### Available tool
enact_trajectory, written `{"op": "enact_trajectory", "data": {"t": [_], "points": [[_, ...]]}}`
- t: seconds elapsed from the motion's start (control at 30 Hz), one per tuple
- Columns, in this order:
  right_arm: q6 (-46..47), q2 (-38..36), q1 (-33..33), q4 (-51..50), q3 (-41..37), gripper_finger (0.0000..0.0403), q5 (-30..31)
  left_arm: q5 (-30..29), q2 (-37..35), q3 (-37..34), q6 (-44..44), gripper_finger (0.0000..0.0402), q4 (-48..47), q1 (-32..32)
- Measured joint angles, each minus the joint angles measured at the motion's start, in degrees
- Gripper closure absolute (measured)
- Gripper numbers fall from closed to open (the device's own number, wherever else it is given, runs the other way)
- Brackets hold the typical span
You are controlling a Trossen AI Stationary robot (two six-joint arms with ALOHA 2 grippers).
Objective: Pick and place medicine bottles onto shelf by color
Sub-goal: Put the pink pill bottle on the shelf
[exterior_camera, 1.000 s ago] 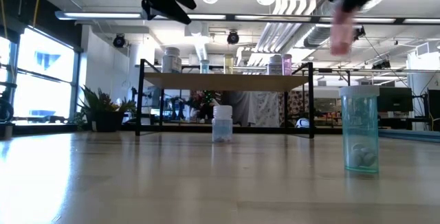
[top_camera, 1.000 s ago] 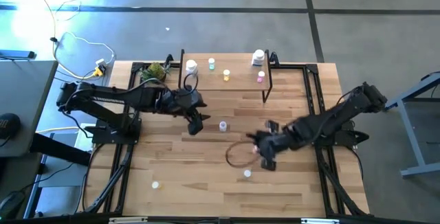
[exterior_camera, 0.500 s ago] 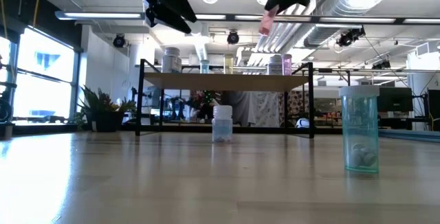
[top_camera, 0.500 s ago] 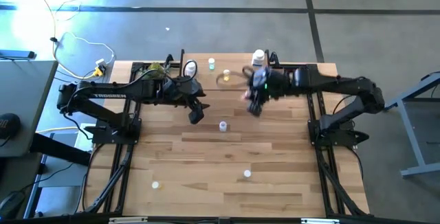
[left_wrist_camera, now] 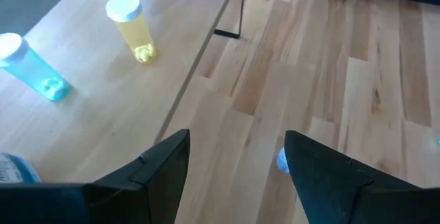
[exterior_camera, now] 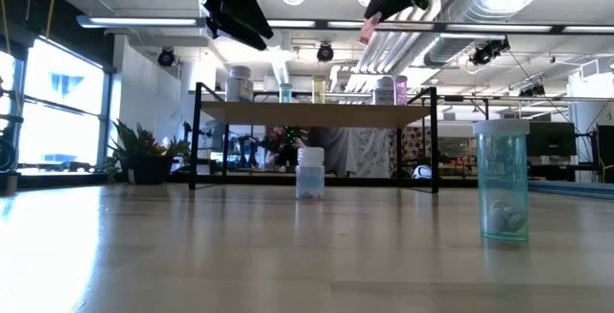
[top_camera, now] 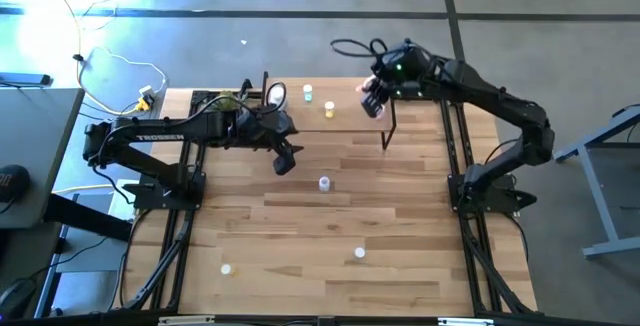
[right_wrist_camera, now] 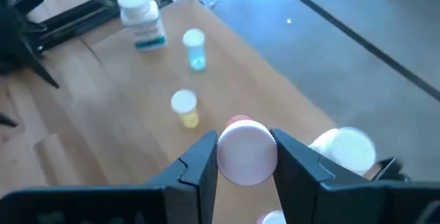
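Note:
My right gripper (top_camera: 372, 98) is shut on a pink bottle with a white cap (right_wrist_camera: 246, 152), high above the right end of the shelf (top_camera: 300, 116). On the shelf stand a large white bottle (right_wrist_camera: 141, 16), a blue one (right_wrist_camera: 194, 48), a yellow one (right_wrist_camera: 184, 107), another large white one (right_wrist_camera: 347, 148) and a pink one (exterior_camera: 400, 89). My left gripper (left_wrist_camera: 234, 162) is open and empty, high over the table just in front of the shelf. A small blue bottle (top_camera: 324, 183) stands on the table below it. My right gripper pinches the pink bottle by its white cap (right_wrist_camera: 242, 122) between its two fingers, one on each side. The bottle is lifted clear and hangs tilted below the fingers in the low view (exterior_camera: 367, 30), above the shelf.
A blue bottle (exterior_camera: 502, 180) stands near the table's front, which the high view shows as a white cap (top_camera: 359, 254). Another white cap (top_camera: 226, 268) sits at the near left. A green plant (top_camera: 226, 106) stands left of the shelf. Black frame rails run along both table sides.
My right gripper has carried the pink bottle up from the middle right of the table toward the far edge, and now holds it over the shelf's right end. My left gripper has drifted a little toward the far edge and stays open.

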Motion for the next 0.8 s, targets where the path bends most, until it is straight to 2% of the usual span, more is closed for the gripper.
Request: {"op": "enact_trajectory", "data": {"t": [0.13,0.3,0.8], "points": [[-2.09,4.46,-1.22,-2.52,4.84,0.0297,-0.57,-0.02,0.00,0.00,1.01,0.0174,0.00,0.73],[-2.28,10.25,-1.25,-11.71,9.80,0.0297,-2.50,0.00,0.00,0.00,1.89,0.0174,-0.48,1.73],[-2.74,19.10,-0.31,-17.76,10.56,0.0297,-7.47,-0.07,0.04,-0.02,3.42,0.0174,-1.76,2.24]]}}
